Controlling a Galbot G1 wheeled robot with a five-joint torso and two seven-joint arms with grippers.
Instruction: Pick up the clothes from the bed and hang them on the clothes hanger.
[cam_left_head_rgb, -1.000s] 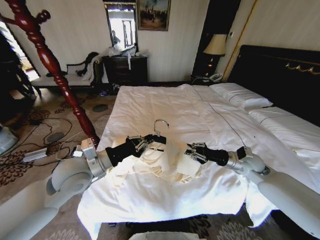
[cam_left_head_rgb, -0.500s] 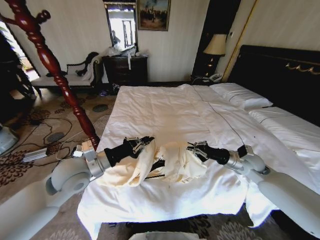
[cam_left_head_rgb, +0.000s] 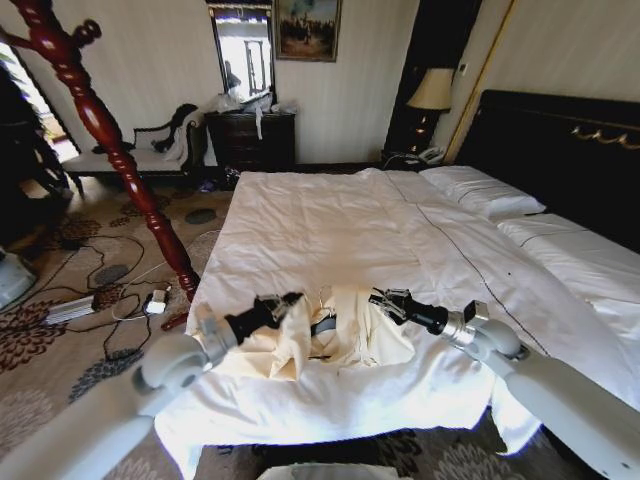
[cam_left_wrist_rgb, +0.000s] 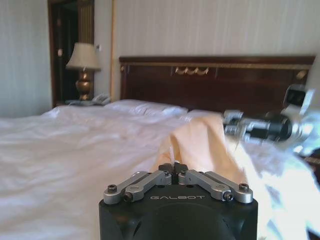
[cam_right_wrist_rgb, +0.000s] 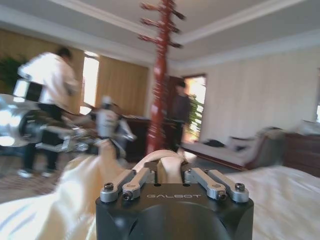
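Observation:
The clothes (cam_left_head_rgb: 345, 340), a pale cream-yellow garment, lie bunched near the foot of the bed (cam_left_head_rgb: 320, 220). My left gripper (cam_left_head_rgb: 291, 301) is shut on the garment's left edge; in the left wrist view the cloth (cam_left_wrist_rgb: 200, 145) rises straight from the closed fingertips (cam_left_wrist_rgb: 173, 169). My right gripper (cam_left_head_rgb: 383, 299) is partly open at the right side, with cloth (cam_right_wrist_rgb: 165, 160) between its fingers. A dark strip and the metal hook of the clothes hanger (cam_left_head_rgb: 322, 325) show between the folds; the rest of it is covered by cloth. The two grippers stand close together, facing each other across the garment.
A red turned-wood coat stand (cam_left_head_rgb: 100, 130) leans up at the left of the bed. Cables and a power strip (cam_left_head_rgb: 75, 308) lie on the patterned carpet. A black headboard (cam_left_head_rgb: 560, 150), pillows (cam_left_head_rgb: 480, 190), a lamp (cam_left_head_rgb: 432, 90) and a dark dresser (cam_left_head_rgb: 250, 140) stand farther back.
Both grippers have sunk toward the bedding and drawn the garment over the hanger. The hook that stood clear a second ago still shows, lower down between the folds. The left arm has swung lower and closer.

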